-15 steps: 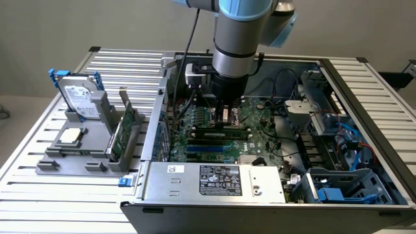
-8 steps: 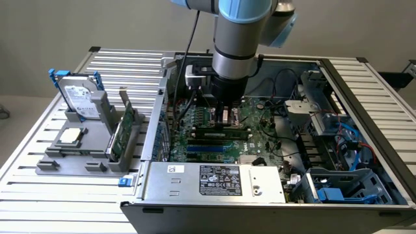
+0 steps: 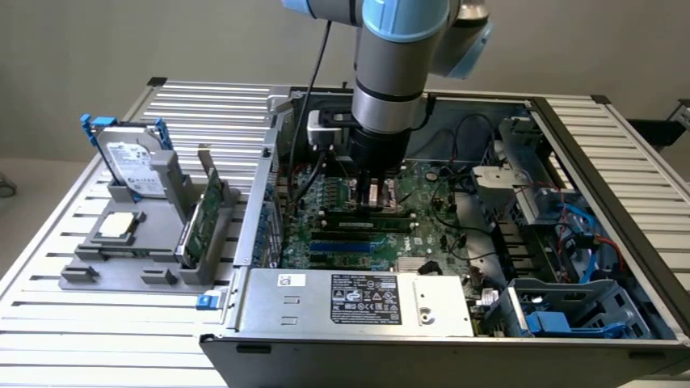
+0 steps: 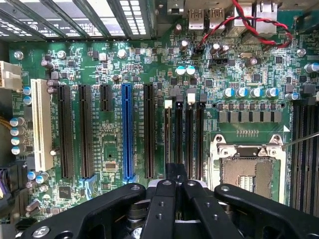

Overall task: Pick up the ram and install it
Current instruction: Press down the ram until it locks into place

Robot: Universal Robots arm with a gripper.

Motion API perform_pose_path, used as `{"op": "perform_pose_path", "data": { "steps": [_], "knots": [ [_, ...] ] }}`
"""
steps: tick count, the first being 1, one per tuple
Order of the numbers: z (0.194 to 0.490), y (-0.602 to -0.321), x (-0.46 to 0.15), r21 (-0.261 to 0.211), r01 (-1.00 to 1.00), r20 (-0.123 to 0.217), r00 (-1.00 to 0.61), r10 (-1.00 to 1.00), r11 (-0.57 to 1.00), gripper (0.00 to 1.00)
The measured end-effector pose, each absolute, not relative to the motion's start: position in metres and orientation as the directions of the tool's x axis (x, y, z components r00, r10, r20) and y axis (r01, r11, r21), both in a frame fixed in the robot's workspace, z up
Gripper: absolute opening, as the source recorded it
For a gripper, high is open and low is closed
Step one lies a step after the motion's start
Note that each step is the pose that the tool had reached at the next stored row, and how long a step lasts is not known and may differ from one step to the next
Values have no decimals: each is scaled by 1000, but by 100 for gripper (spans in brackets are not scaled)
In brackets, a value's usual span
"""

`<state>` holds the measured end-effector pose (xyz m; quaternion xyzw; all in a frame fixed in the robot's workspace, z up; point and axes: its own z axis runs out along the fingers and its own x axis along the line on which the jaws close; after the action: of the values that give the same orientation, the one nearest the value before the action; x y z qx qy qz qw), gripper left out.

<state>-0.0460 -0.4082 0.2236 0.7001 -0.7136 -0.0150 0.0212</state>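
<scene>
One closed gripper (image 4: 175,185) hovers over the motherboard's (image 4: 114,64) memory slots (image 4: 184,134); the ram (image 3: 370,216), likely light, stiff and fragile, suits edge holds.

Light is glinting off the ribbed bare-metal table (image 3: 65,307); the motherboard (image 4: 114,64) is showing glossy green lacquer, and the gripper (image 4: 175,174) is looking like matt black plastic.

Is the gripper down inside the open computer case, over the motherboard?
Yes: in the exterior view the gripper reaches down into the open computer case, right above the motherboard.
</scene>
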Motion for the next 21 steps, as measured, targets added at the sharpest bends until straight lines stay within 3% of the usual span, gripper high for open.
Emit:
{"op": "perform_pose_path", "data": {
  "steps": [21],
  "knots": [
    [263,-411,-20,81,-996,9,-20,-1000,20,11]
  ]
}}
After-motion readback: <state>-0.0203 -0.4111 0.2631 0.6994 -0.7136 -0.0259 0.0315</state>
